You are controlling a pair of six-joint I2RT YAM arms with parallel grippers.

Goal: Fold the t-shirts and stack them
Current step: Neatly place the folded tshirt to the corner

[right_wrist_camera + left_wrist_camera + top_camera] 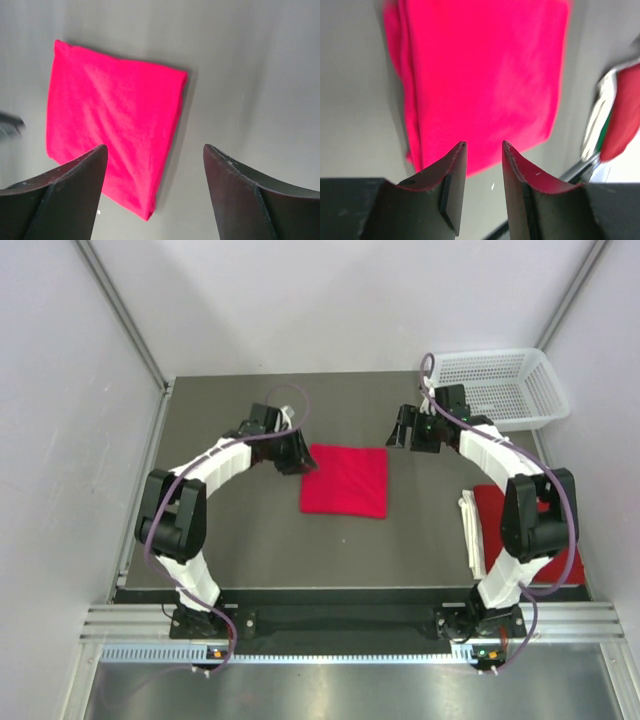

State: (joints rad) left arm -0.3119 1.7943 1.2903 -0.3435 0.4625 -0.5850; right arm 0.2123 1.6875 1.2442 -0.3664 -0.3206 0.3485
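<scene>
Red folded t-shirt (pixel 345 480) is lying just ahead of both empty grippers, the left gripper (pixel 484 144) gaping narrowly and the right gripper (pixel 155 148) widely. To my eye, moving it is calling for all layers pinched together.

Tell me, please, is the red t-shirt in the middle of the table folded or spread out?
Folded: the red t-shirt is a compact rectangle, no sleeves or neck showing, layers visible along one edge.
</scene>
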